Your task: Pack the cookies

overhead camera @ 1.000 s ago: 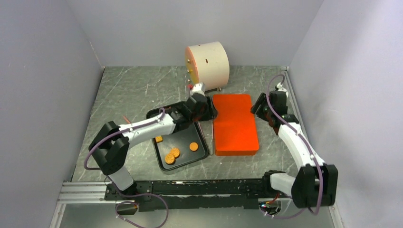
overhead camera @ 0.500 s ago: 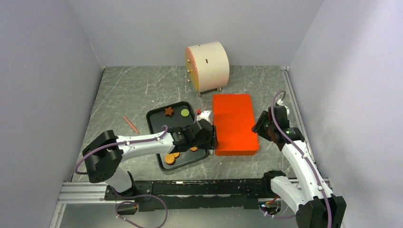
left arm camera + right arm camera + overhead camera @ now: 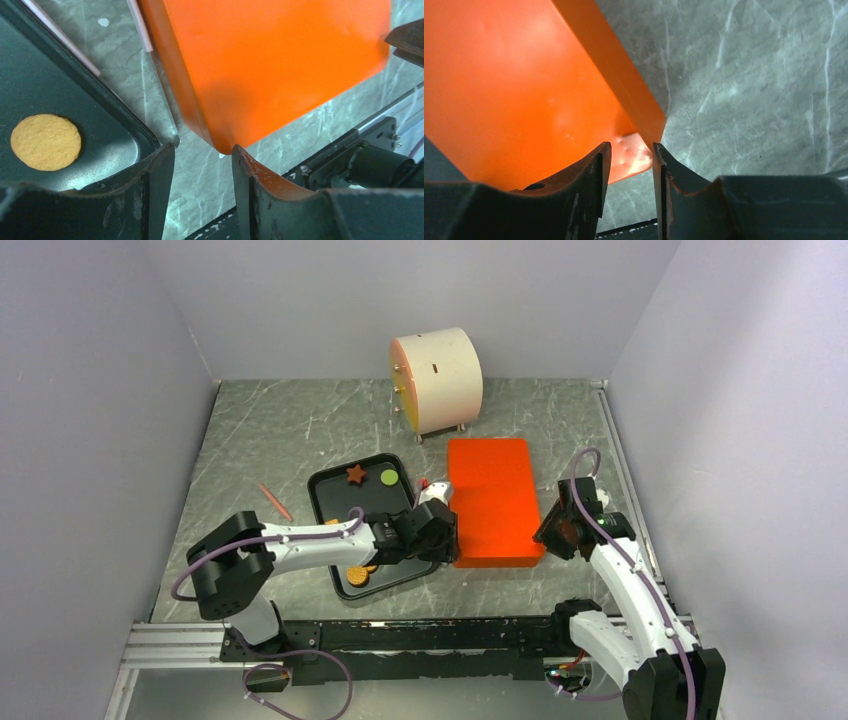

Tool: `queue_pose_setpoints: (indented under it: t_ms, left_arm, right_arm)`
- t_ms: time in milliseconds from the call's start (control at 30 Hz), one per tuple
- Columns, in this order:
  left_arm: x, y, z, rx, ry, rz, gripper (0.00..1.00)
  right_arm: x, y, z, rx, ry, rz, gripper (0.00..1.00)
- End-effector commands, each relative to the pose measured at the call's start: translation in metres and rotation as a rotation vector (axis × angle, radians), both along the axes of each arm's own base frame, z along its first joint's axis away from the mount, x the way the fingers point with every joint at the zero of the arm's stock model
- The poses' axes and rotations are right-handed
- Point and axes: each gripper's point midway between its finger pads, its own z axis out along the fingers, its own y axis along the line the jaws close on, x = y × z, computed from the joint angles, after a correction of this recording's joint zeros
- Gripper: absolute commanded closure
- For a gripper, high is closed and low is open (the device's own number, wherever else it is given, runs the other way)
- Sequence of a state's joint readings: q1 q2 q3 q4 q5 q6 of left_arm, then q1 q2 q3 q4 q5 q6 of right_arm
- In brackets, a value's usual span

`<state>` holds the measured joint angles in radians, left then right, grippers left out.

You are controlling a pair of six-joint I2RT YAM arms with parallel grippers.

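Observation:
The cookies lie on a black tray [image 3: 335, 490]: a brown star [image 3: 354, 474], a green round [image 3: 389, 477] and orange rounds [image 3: 357, 576] near its front. One orange round [image 3: 46, 141] shows in the left wrist view. My left gripper [image 3: 447, 542] is open and empty, low at the near-left corner of a flat orange box [image 3: 495, 495]; that corner [image 3: 220, 142] sits just beyond its fingertips. My right gripper [image 3: 553, 536] is open at the box's near-right corner [image 3: 651, 127], one finger over the top and one outside the side wall.
A cream drum-shaped container [image 3: 440, 375] with an orange face stands at the back. A thin red stick [image 3: 275, 501] lies on the marble table left of the tray. Grey walls close in the left, back and right sides. A black rail [image 3: 420, 635] runs along the near edge.
My left gripper has drawn back along the left side to the near-left corner of the orange box. My right gripper has drawn back along the box's right side to its near-right corner.

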<state>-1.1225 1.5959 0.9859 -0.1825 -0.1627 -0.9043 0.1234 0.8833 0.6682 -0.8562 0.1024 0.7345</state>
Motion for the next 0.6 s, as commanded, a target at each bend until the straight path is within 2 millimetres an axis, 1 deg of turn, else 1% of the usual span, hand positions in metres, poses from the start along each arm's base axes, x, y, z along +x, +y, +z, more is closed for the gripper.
queue_pose_setpoints:
  t_ms: [0,100,167,200,333,567]
  left_arm:
    - [0.003,-0.004,-0.007,0.010,-0.001,0.018,0.49]
    - [0.000,-0.003,-0.015,0.024,0.016,0.011,0.50]
    - [-0.002,-0.001,-0.021,0.031,0.030,0.008,0.51]
    - [-0.004,0.000,-0.024,0.033,0.037,0.011,0.51]
    - [-0.007,0.006,-0.035,0.060,0.062,0.024,0.52]
    - [-0.012,0.025,-0.049,0.118,0.087,0.063,0.54]
  right_arm:
    - [-0.007,0.000,-0.011,0.004,0.048,-0.023,0.62]
    - [-0.012,0.005,-0.020,0.032,0.075,-0.018,0.71]
    - [-0.015,0.008,-0.028,0.040,0.092,-0.014,0.79]
    - [-0.016,0.007,-0.028,0.030,0.098,-0.015,0.81]
    - [-0.018,0.007,-0.029,0.008,0.109,-0.022,0.85]
    - [-0.022,0.014,-0.032,0.016,0.121,-0.012,0.86]
